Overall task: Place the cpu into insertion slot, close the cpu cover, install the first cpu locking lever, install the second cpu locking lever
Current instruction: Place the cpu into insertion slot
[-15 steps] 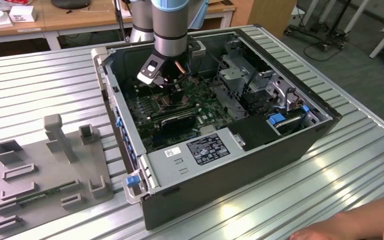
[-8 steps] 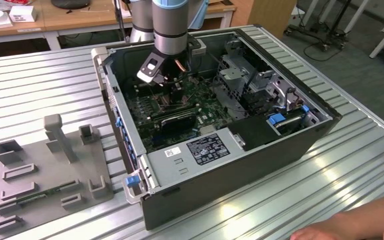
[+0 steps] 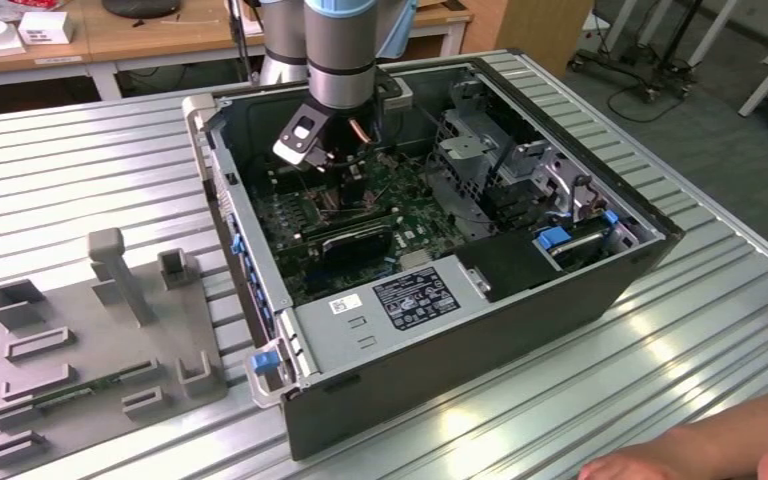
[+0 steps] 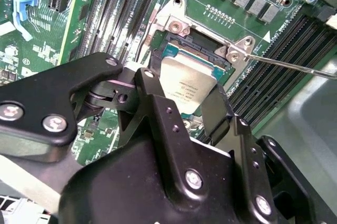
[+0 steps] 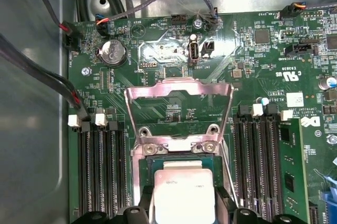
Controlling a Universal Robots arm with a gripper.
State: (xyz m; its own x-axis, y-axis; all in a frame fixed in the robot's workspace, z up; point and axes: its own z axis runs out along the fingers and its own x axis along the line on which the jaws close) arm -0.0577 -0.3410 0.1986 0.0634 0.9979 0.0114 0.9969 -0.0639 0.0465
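Inside the open computer case (image 3: 518, 310), which lies on its side on the ribbed metal tabletop (image 3: 77, 170), I see the green motherboard (image 3: 307, 212) on the floor of the box, a grey power supply (image 3: 398, 298) at the near end and a metal drive cage (image 3: 484, 160) along the exterior view's right. My arm reaches straight down into the case, with the claw (image 3: 340, 165) low over the board. In both wrist views the cpu (image 4: 187, 87) (image 5: 182, 190) sits over the insertion slot (image 4: 178, 44) (image 5: 143, 165), pale metal face up and its edges square with the slot's frame. It is square, so it has no long axis to speak of. The claw (image 4: 184, 112) (image 5: 183, 212) is closed to the chip's width, with a black finger (image 4: 154, 105) against each of two opposite edges. I cannot tell whether the chip is fully seated or just above the contacts. The cpu cover (image 5: 179, 88) is swung open, hinged at the slot's edge with its cut-out frame tilted back over the board. A thin locking lever (image 4: 295, 67) stands free beside the slot. Long black memory slots (image 5: 100, 166) run along both sides. Outside the case, on the exterior view's left, a grey fixture tray (image 3: 51, 410) holds a green memory stick (image 3: 91, 388). A hand (image 3: 718, 452) rests at the tabletop's near corner.
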